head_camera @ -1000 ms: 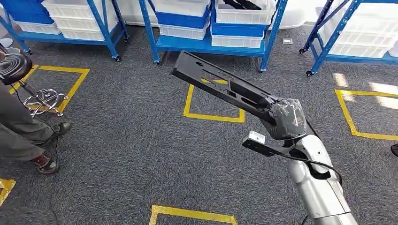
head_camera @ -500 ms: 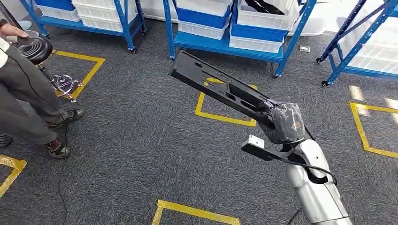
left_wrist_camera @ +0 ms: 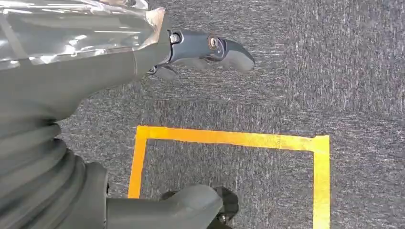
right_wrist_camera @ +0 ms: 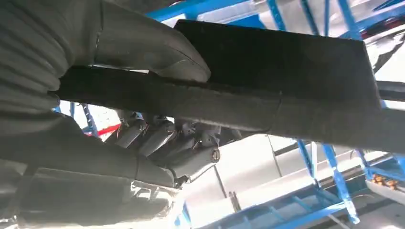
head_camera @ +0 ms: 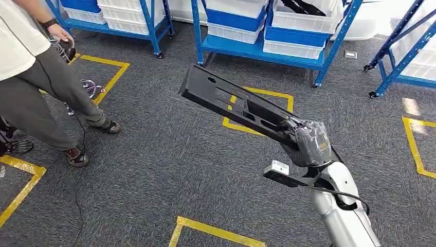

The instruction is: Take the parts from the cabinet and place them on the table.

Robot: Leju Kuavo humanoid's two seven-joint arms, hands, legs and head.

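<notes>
Part: black flat slotted panel (head_camera: pixel 236 103), long and narrow, held up in the air over the grey carpet (head_camera: pixel 154 164), its free end pointing far and left toward the blue racks (head_camera: pixel 267 49).
Right hand: the right hand (head_camera: pixel 308 141) grips the near end of the part; from the wrist camera the thumb (right_wrist_camera: pixel 157 57) lies on one face of the panel (right_wrist_camera: pixel 286 71) and the darker fingers (right_wrist_camera: pixel 167 138) curl under the other face, so the hold looks firm.
Left hand: the left hand (left_wrist_camera: pixel 95 95) holds nothing; its fingers are spread apart, and it hangs over the carpet above a square of yellow tape (left_wrist_camera: pixel 229 138).
Where things stand: the racks with white and blue bins (head_camera: pixel 306 23) lie at the far side; yellow floor squares (head_camera: pixel 257 110) mark the carpet between them and the robot.
Person: a person (head_camera: pixel 36 72) in grey trousers stands at the left, near the far-left rack, well apart from the part.
Done: picking up looks complete, since the part is off any shelf and carried free of the racks.
Left: the carry to the table and the setting down; no table is in sight, so the robot probably has to turn or walk before it can release.
Further parts: another dark piece (head_camera: pixel 306 6) lies in a far white bin, so more trips seem likely.
</notes>
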